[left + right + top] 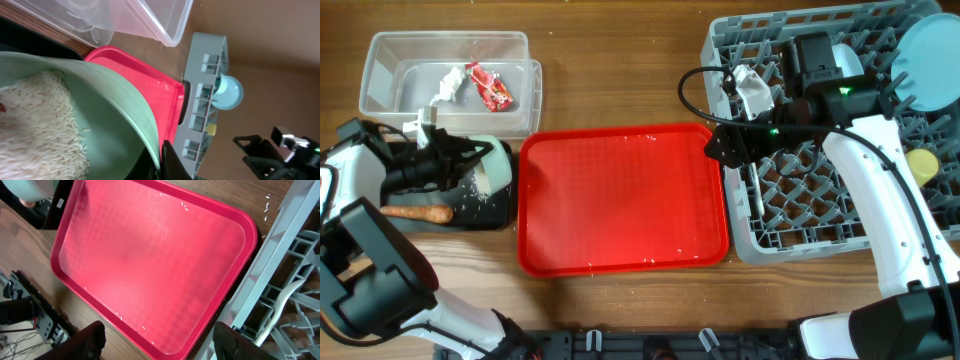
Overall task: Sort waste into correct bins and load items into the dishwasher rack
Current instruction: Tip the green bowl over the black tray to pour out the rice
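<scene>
Bowl over bin, rack part loaded
The left gripper [470, 160] clamps the pale green bowl [496, 165] above the black tray-bin [485, 212] holding the sausage piece [418, 213]; the napkin [448, 84] and red wrapper [490, 88] sit in the clear tub [380, 70]; the right gripper [157, 342] gapes wide, empty, by the dishwasher rack [800, 235] (blue plate [932, 62], yellow cup [921, 165] and white spoon [277, 307] racked). The left wrist view shows rice [40, 125] inside the bowl.

No readable text, labels, brands, numbers anywhere; red wrapper [490, 88] markings too small.

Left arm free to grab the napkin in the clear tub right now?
Probably not: the left gripper is shut on the pale green bowl of rice, tilted above the black bin. The tub is open, napkin uncovered.
</scene>
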Available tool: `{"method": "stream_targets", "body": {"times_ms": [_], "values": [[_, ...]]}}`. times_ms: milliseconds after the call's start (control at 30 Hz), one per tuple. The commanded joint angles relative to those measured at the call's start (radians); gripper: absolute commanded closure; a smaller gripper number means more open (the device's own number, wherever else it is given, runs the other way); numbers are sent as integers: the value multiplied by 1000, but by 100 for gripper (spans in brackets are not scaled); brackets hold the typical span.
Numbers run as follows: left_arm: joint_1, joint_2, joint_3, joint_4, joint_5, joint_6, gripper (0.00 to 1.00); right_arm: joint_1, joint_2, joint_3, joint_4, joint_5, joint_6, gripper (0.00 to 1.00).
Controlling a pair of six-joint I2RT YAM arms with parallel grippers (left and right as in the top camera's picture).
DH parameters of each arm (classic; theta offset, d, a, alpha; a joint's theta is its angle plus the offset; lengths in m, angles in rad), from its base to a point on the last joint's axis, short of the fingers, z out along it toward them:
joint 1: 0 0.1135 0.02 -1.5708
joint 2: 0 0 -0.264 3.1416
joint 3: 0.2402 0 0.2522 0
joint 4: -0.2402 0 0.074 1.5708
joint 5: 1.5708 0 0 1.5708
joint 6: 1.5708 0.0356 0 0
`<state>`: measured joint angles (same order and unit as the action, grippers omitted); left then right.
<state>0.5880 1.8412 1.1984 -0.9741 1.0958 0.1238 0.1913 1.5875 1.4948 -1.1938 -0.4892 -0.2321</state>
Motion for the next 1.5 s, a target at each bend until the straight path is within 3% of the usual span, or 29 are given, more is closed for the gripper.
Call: {"method": "stream_targets", "body": {"times_ms": [0,333,433,500,600,667,733,800,867,967,1033,1067,1100,1133,1167,1233,1467], "values": [[47,20,-6,-11,112,57,96,2,-3,2,-7,25,-3,29],[166,20,-68,-14,190,53,96,2,-3,2,-16,25,-1,28],[180,20,-69,-6,206,-1,96,2,-3,2,-24,25,-1,29],[180,20,-69,-5,260,60,96,2,-3,2,-23,25,-1,29],[180,23,-69,22,60,-148,96,2,-3,2,-29,25,-1,30],[180,23,-69,-33,257,55,96,2,-3,2,-35,25,-1,31],[183,24,-69,24,240,-34,96,2,-3,2,-35,25,-1,31],[183,24,-69,23,246,-32,96,2,-3,2,-37,25,-1,31],[183,24,-69,13,293,45,96,2,-3,2,-39,25,0,31],[191,27,-69,31,243,-18,96,2,-3,2,-39,25,-1,31],[191,26,-69,-21,377,177,96,2,-3,2,-40,25,0,31],[191,29,-69,11,361,165,96,2,-3,2,-40,25,-1,31],[193,34,-69,59,293,14,96,2,-3,2,-40,25,-1,31],[195,34,-69,20,333,30,96,2,-3,2,-42,25,0,32],[196,32,-69,-11,379,121,96,2,-3,2,-43,25,-1,31],[196,45,-69,32,366,32,96,2,-3,2,-52,25,-1,32],[204,51,-69,15,350,26,96,2,-3,2,-52,25,-2,32]]}}
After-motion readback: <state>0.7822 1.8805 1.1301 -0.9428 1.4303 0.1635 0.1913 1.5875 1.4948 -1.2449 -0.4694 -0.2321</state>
